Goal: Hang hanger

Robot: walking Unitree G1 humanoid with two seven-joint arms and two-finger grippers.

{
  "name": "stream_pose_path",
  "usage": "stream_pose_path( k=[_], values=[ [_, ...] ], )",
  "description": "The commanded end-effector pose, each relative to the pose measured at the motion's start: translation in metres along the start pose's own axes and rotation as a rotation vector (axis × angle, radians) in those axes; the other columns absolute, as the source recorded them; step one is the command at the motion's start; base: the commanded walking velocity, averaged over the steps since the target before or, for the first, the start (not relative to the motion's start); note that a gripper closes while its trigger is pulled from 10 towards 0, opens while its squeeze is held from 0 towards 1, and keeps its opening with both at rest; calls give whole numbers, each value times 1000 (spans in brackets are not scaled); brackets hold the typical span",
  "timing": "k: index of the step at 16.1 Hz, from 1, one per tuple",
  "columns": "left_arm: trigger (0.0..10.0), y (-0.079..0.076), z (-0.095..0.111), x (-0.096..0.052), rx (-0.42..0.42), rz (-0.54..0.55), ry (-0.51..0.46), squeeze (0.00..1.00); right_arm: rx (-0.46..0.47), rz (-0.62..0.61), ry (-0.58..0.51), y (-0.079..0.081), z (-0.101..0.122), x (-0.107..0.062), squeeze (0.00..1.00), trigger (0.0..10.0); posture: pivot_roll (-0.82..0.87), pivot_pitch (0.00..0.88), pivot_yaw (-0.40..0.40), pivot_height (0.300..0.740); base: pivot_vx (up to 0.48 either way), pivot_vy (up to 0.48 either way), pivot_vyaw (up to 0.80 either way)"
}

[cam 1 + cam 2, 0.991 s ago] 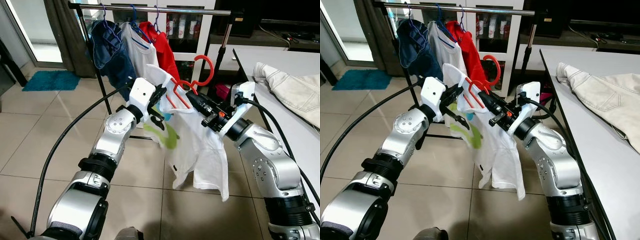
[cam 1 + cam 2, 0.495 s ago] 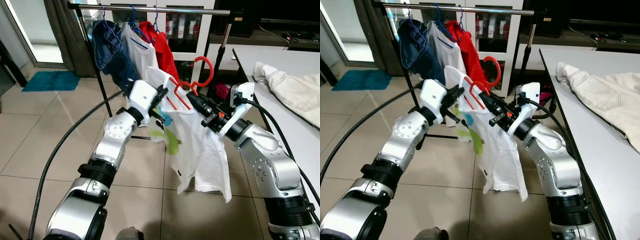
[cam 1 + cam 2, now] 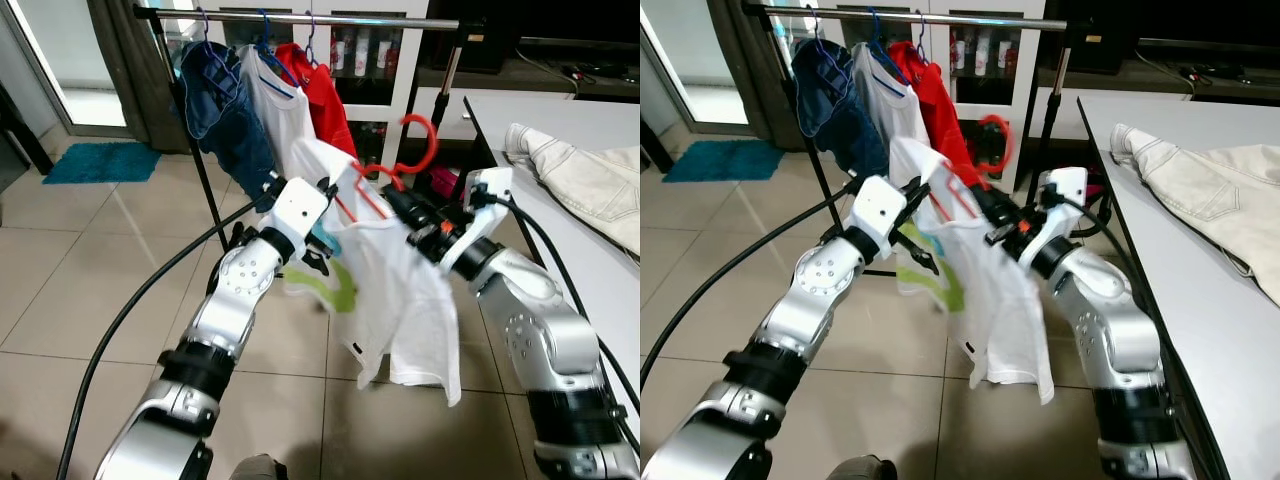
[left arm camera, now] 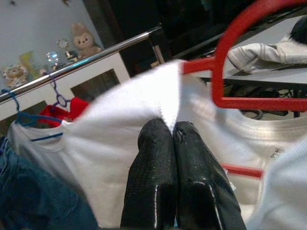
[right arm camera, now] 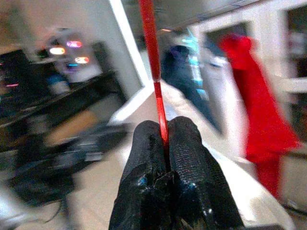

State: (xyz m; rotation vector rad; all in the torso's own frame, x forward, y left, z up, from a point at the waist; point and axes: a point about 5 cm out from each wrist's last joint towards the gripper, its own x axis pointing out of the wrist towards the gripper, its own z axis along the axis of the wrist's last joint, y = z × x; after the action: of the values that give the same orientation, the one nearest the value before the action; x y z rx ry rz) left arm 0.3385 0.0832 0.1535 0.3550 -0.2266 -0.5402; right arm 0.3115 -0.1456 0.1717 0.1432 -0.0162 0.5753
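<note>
Red plastic hanger (image 3: 385, 178) with curved hook held below the chrome rail (image 3: 300, 18), soft white T-shirt (image 3: 395, 290) draped on it, right gripper (image 5: 164, 139) fingers clamped on its thin bar, left gripper (image 4: 173, 132) fingers pinching the shirt's shoulder fabric.

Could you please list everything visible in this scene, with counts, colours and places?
Clothes rail: one, metal, across the back.
Hung garments: three, navy, white, red, on the rail.
Red hanger: one, held below the rail.
White T-shirt: one, green print, draped on the red hanger.
Table: one, white, at right.
Pale trousers: one pair, lying on the table.
Teal mat: one, on the floor, far left.
Left gripper: shut on the T-shirt's fabric.
Right gripper: shut on the hanger.
</note>
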Motion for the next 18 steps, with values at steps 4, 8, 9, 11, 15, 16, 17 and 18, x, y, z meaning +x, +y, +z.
stream_pose_path(
  k=[4, 8, 9, 11, 15, 16, 17, 18],
  values=[
    [0, 16, 4, -9, 19, 129, 10, 0, 1, -224, 7, -21, 1, 0, 0, 10000, 44, 0, 49, 740, 0, 0, 0],
    [0, 18, -1, -11, 24, 150, 55, 0, -51, -264, -27, -13, 4, 7, 0, 10000, 46, 0, 49, 740, 0, 0, 0],
    [0, 15, -4, -10, 22, 138, 77, 0, -63, -239, -51, -5, 7, 10, 0, 10000, 46, 0, 52, 740, 0, 0, 0],
    [0, 10, -7, -10, 12, 116, 99, 0, -55, -199, -83, 3, 11, 13, 0, 10000, 45, 0, 54, 740, 0, 0, 0],
    [10000, -2, -1, -4, -76, 48, 71, 678, -59, -140, -101, 12, 13, 16, 0, 10000, 45, 0, 50, 740, 0, 0, 0],
    [10000, -6, 2, -4, -120, 10, 50, 1000, -62, -140, -100, 12, 13, 16, 0, 10000, 45, 0, 50, 740, 0, 0, 0],
    [10000, -7, 3, -6, -128, -9, 45, 1000, -66, -143, -96, 11, 12, 16, 0, 10000, 45, 0, 50, 740, 0, 0, 0],
    [10000, -9, 3, -7, -141, -27, 47, 1000, -75, -165, -73, 8, 9, 15, 0, 10000, 45, 0, 52, 740, 0, 0, 0]
  ],
)
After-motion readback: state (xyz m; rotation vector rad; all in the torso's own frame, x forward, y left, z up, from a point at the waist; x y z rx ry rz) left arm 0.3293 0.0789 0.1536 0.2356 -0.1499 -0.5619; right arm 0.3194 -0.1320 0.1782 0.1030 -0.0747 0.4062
